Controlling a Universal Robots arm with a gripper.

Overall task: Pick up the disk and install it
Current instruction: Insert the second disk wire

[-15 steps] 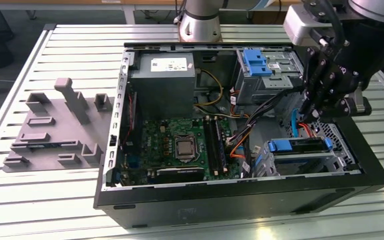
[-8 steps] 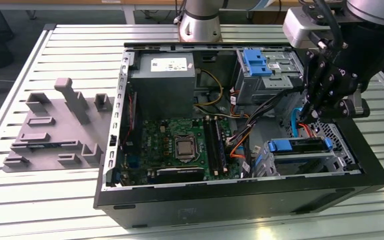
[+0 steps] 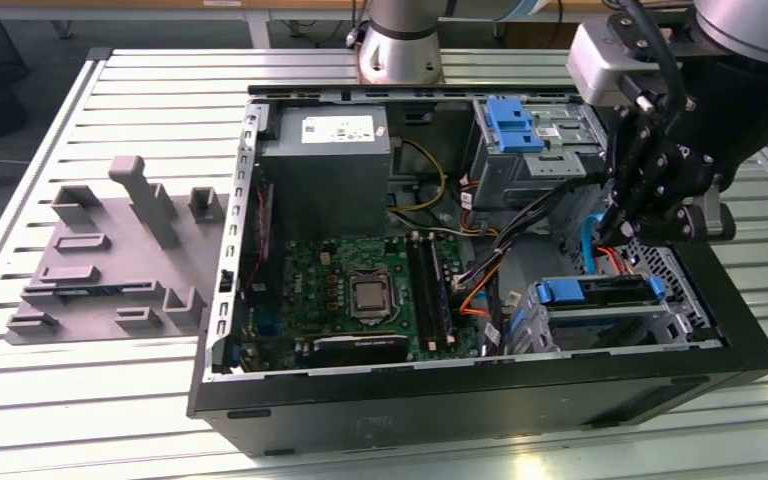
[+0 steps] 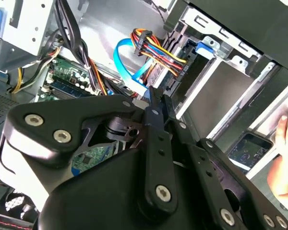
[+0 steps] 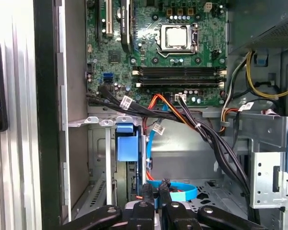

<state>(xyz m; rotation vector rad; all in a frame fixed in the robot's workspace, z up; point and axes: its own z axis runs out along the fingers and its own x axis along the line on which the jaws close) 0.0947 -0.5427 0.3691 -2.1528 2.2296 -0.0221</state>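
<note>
gripper: the gripper [image 3: 635, 215] hovers inside the open PC case [image 3: 357, 395], fingers together, clamped on the blue SATA cable.
disk: the disk [image 3: 598, 291] sits in the drive cage, near right corner.
step: seating looks done; judged near finished.

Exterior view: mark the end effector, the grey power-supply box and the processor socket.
end effector [image 3: 628, 232], exterior view, at the fingertips.
grey power-supply box [image 3: 325, 175], exterior view, on its grey top face.
processor socket [image 3: 369, 294], exterior view, on the silver centre plate.
</note>
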